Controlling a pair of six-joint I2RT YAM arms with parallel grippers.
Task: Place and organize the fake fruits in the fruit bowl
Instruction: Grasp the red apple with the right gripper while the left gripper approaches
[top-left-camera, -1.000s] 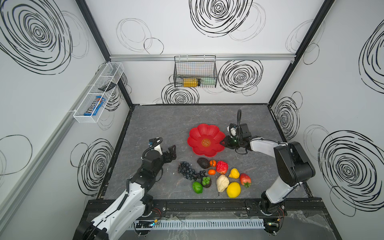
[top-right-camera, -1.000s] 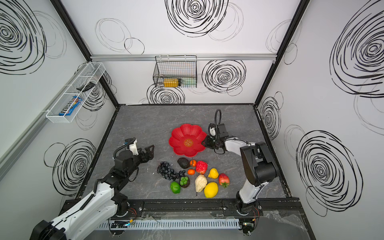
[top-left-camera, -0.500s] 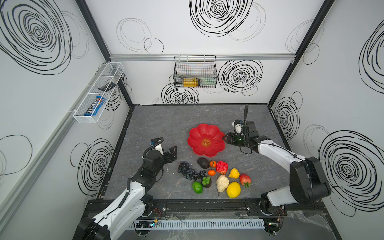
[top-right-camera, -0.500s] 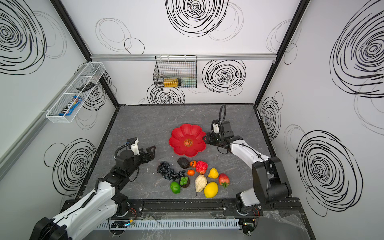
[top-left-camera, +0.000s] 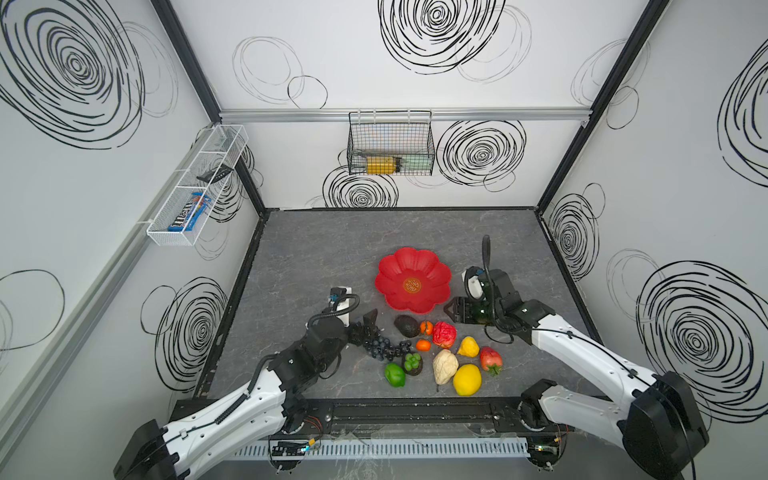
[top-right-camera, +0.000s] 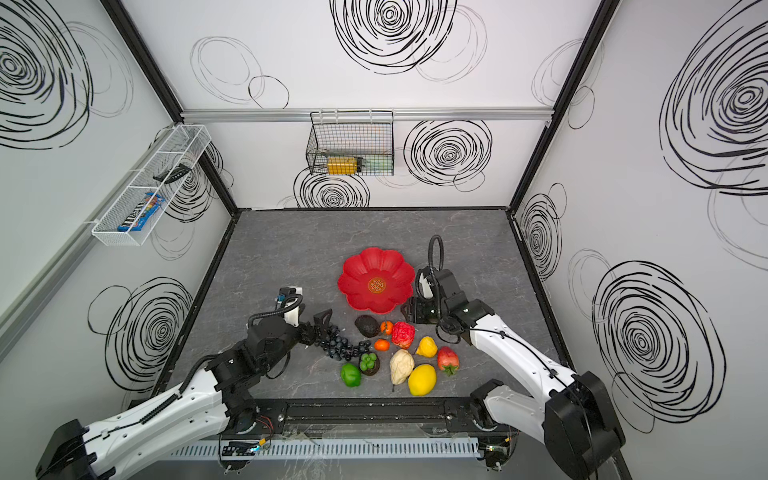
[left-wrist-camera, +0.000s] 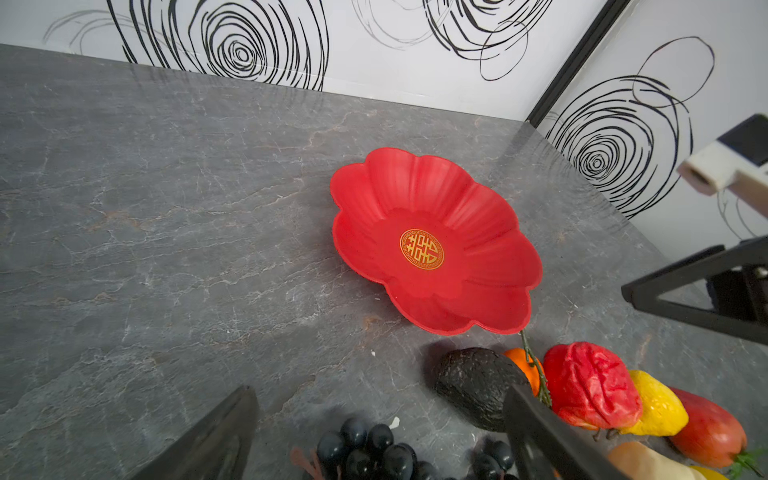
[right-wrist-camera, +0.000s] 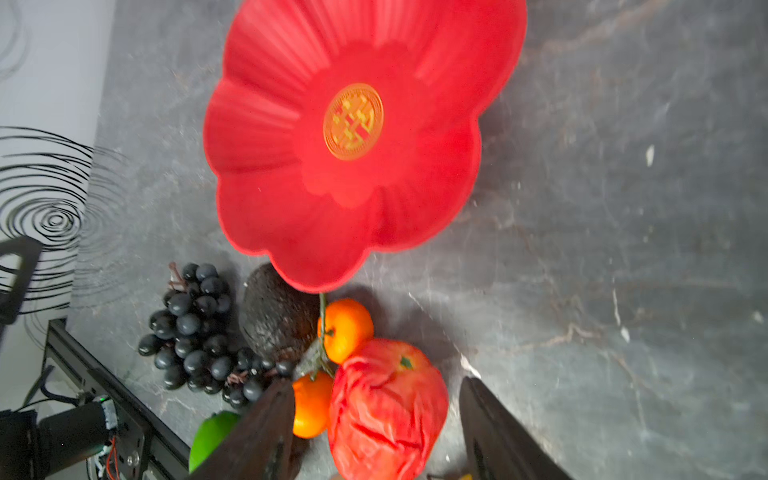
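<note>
One fruit bowl (top-left-camera: 397, 270), eleven fake fruits (top-left-camera: 467, 379), two of them oranges (top-left-camera: 423, 345), and two wire baskets (top-left-camera: 390, 143).

Black wire basket (top-left-camera: 390, 133), white wire basket (top-left-camera: 174, 237)

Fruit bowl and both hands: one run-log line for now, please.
fruit bowl: empty | fake fruits: all on table | left hand: open, at grape bunch | right hand: open, near red crinkled fruit

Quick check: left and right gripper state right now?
Left gripper: open, holding nothing, fingers either side of the dark plastic grape bunch.
Right gripper: open, holding nothing, near the crinkled red fake fruit.
</note>
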